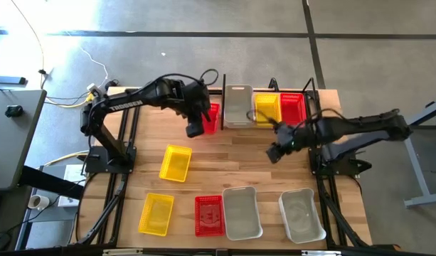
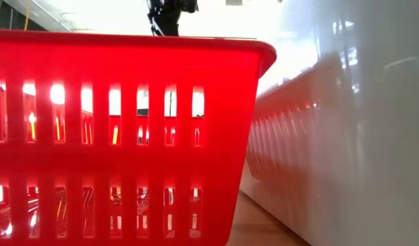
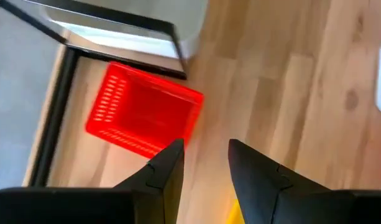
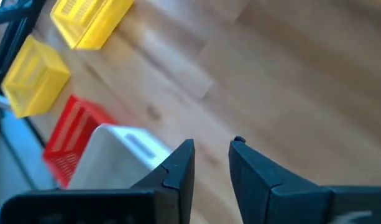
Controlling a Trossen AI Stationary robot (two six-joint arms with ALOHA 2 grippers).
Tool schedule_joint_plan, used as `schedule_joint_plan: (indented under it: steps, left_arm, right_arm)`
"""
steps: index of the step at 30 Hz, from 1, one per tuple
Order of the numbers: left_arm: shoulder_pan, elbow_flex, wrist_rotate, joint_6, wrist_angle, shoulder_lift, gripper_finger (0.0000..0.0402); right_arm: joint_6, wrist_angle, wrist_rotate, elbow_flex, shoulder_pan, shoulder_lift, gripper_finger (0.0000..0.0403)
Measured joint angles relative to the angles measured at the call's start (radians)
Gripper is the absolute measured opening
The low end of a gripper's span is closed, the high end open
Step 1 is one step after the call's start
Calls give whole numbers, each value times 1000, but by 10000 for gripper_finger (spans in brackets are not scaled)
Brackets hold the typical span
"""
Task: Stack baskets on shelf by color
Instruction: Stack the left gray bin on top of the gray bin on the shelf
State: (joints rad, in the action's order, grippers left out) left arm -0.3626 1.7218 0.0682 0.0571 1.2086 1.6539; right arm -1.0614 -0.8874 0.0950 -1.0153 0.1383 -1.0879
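Note:
The black rod shelf [image 1: 225, 91] stands at the table's far edge. From left to right it holds a clear basket [image 1: 237, 105], a yellow basket [image 1: 267, 108] and a red basket [image 1: 293, 108]. On the table rest two yellow baskets [image 1: 176, 162] [image 1: 156, 213], two red baskets [image 1: 208, 215] and two clear baskets [image 1: 242, 212] [image 1: 301, 213]. My left gripper [image 1: 195, 129] [image 3: 204, 149] hovers just near of the left red basket [image 3: 140, 112], fingers narrowly open and empty. My right gripper [image 1: 274, 153] [image 4: 212, 148] hangs over bare wood near of the shelf, narrowly open and empty.
Bare wood lies in the table's middle between the shelf and the near row of baskets. The arm-mount frames [image 1: 107, 153] [image 1: 331, 167] stand at the left and right sides. In the low view a red basket [image 2: 120, 137] and a clear basket [image 2: 346, 137] fill the picture.

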Motion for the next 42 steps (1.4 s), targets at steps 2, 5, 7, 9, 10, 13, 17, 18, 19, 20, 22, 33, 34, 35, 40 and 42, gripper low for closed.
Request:
schedule_joint_plan:
  steps: [2, 5, 7, 9, 10, 13, 17, 18, 19, 20, 22, 33, 34, 35, 40, 42]
  left_arm:
    - [19, -14, -12, 0, -2, 0, 115]
    - [46, -36, -17, 0, -1, 0, 115]
    - [61, -50, -17, 10, 0, 0, 115]
    - [75, -60, -17, 19, 4, 0, 115]
    - [82, -61, -17, 23, 8, 0, 115]
    - [106, -61, -17, 12, 10, 0, 115]
    - [133, -61, -17, -28, 26, -4, 115]
    - [140, -61, -16, -40, 36, -7, 115]
    - [148, -61, -15, -53, 39, -10, 115]
    - [155, -60, -16, -69, 41, -10, 115]
    - [169, -60, -15, -103, 50, -9, 115]
    - [251, -60, -13, -296, 96, -9, 115]
    - [260, -60, -13, -319, 112, -9, 115]
    - [269, -60, -13, -341, 133, -9, 115]
    - [327, -60, -13, -449, 243, -9, 115]
    - [351, -60, -13, -478, 250, -9, 115]
  right_arm:
    - [-75, 34, -6, 0, 55, -35, 79]
    - [-150, 106, -21, 0, 123, -96, 76]
    - [-196, 159, -25, 0, 159, -141, 76]
    - [-241, 190, -25, 0, 189, -184, 76]
    - [-265, 199, -25, 0, 202, -204, 76]
    - [-347, 225, -26, 0, 241, -256, 76]
    - [-419, 262, -27, 1, 293, -313, 76]
    - [-427, 266, -28, 1, 304, -325, 76]
    - [-430, 272, -28, 1, 314, -336, 76]
    - [-433, 277, -28, 1, 324, -345, 76]
    - [-442, 276, -28, 1, 341, -358, 76]
    - [-423, 277, 9, 1, 418, -366, 76]
    - [-423, 277, 9, 1, 424, -366, 76]
    - [-423, 277, 9, 1, 431, -366, 76]
    - [-449, 281, 54, 1, 467, -370, 76]
    - [-468, 279, 81, 2, 476, -374, 76]
